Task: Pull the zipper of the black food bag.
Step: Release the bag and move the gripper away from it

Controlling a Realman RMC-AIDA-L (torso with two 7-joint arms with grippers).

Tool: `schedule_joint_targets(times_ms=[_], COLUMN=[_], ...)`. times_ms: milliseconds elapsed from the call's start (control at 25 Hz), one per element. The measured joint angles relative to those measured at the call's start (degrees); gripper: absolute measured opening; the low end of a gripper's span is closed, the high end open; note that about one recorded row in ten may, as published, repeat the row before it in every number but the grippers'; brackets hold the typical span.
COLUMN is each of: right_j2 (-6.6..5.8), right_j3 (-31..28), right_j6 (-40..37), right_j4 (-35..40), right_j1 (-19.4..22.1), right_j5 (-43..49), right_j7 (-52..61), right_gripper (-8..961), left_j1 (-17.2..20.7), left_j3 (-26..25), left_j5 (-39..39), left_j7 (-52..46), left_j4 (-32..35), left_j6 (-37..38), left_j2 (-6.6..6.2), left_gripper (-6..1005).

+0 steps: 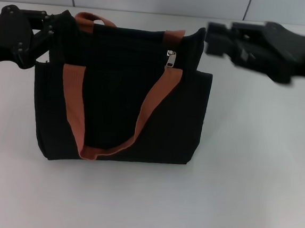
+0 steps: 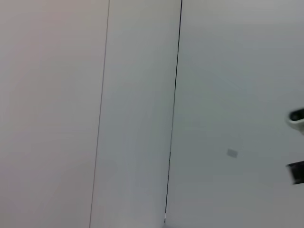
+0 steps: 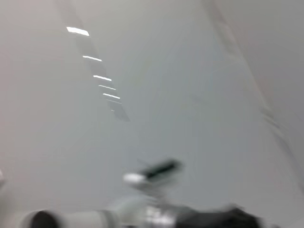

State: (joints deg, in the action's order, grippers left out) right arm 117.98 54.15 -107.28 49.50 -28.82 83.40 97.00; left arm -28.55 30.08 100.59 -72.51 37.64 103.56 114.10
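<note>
- White surface (image 1: 241, 196) runs out to a pale wall with two dark seams behind it.
- One black food bag (image 1: 122, 98) stands upright on it, a bit left of centre in the head view, boxy, with its wide face towards me.
- Two rust-orange straps: the near strap (image 1: 75, 112) hangs down the front in a long loop almost to the bag's base; the far strap (image 1: 94, 19) arches over the top edge at the back left.
- One zipper (image 1: 171, 58), a small silver tab, hangs at the top of the bag towards its right end, just beside the near strap's upper right end.
- Left claw (image 1: 56, 23) is pressed up against the bag's top left corner; I cannot tell how its fingers stand against the black fabric.
- Right claw (image 1: 212, 42) hangs just beside the bag's top right corner, near the zipper and blurred; I cannot tell whether it is clenched or released.
- Both wrist views show only pale wall and blurred bits.
</note>
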Motion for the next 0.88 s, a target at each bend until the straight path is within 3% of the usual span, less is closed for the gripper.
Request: schedule_joint_targets(times_ms=[40,120,320,400,560,760,880], right_j2=[0.0,-0.87,-0.92,0.31,1.09,1.25,1.2], right_j3=[0.0,-0.6,-0.5,-0.8,-0.6,0.2,0.2], right_j6=[0.0,-7.5,-9.8,-6.8,-1.3,3.1,3.0], right_j4=[0.0,-6.9,-13.3,-18.6,-21.1,-24.6,-25.0], right_j1=[0.0,0.1,1.9,2.9,3.8,4.1,4.0], right_j5=[0.0,1.6,8.4,14.6,18.5,19.7,19.8], right_j7=[0.0,-11.8,-25.8,-35.0,-38.4,-41.8,-42.1], right_gripper=[322,374,473,513,592,754,753], left_j1=[0.0,0.0,0.0,0.0,0.0,0.6,1.2], left_j3=[0.0,0.0,0.1,0.2,0.4,0.1,0.3], left_j5=[0.0,0.0,0.0,0.1,0.2,0.3,0.3], left_j7=[0.0,-0.1,-0.1,-0.2,-0.7,-1.9,-2.8], left_j4=[0.0,-0.5,-0.6,-0.6,-1.1,-1.3,-1.3], left_j6=[0.0,0.0,0.0,0.0,0.0,0.0,0.0], left_j2=[0.0,-0.04,0.0,0.06,0.07,-0.08,-0.16], left_gripper=[79,80,81,81,82,84,84])
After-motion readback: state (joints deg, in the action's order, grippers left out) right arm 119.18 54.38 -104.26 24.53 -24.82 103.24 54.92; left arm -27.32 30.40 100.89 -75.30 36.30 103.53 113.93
